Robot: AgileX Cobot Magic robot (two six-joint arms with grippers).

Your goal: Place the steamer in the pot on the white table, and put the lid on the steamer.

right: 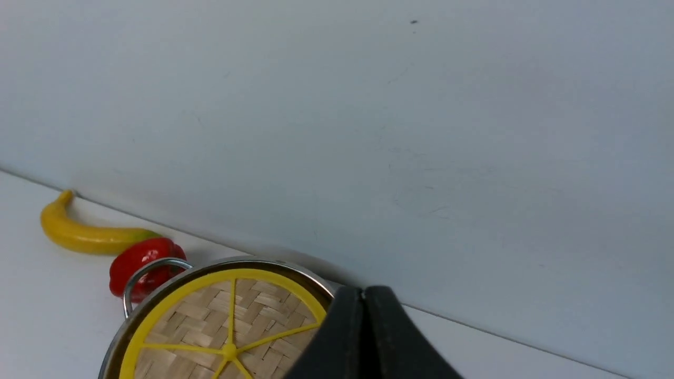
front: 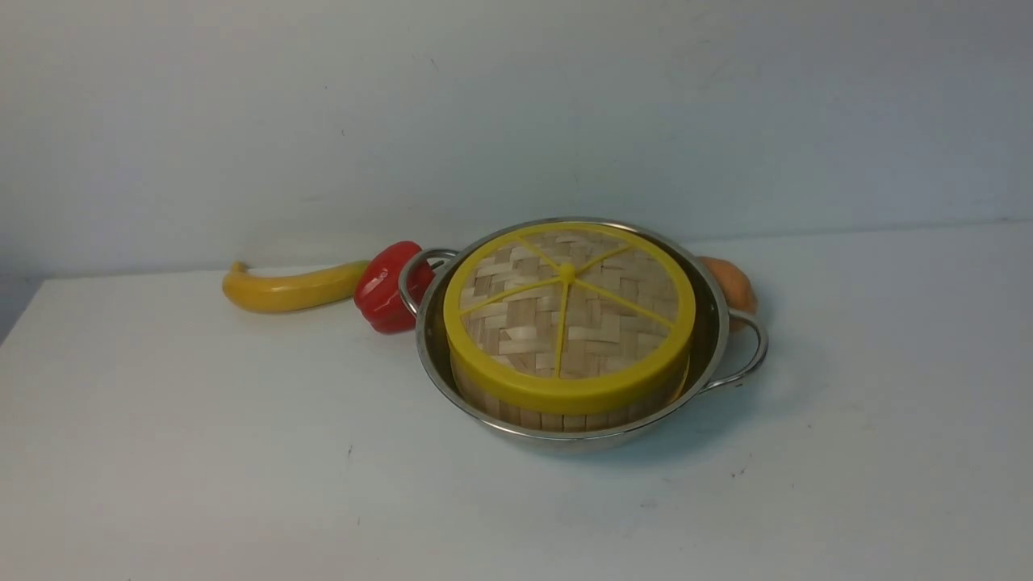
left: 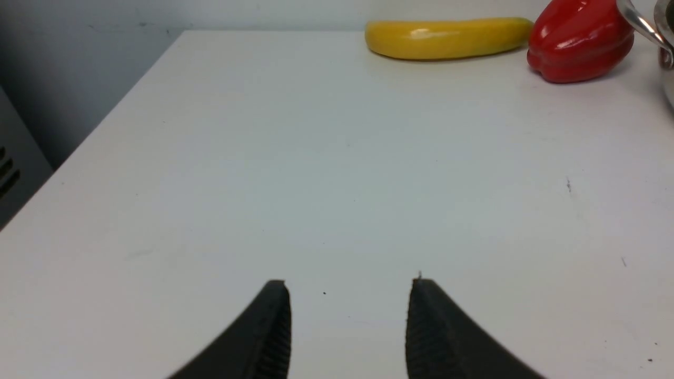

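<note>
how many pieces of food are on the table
3. A yellow banana lies at the pot's left, a red pepper sits against its left handle, and an orange item shows partly behind its right side. More may be hidden behind the pot.

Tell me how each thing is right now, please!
lid: lying flat on the steamer.
steamer: sitting inside the pot.
pot: upright on the white table.
left gripper: open, holding nothing.
right gripper: shut, holding nothing.
</note>
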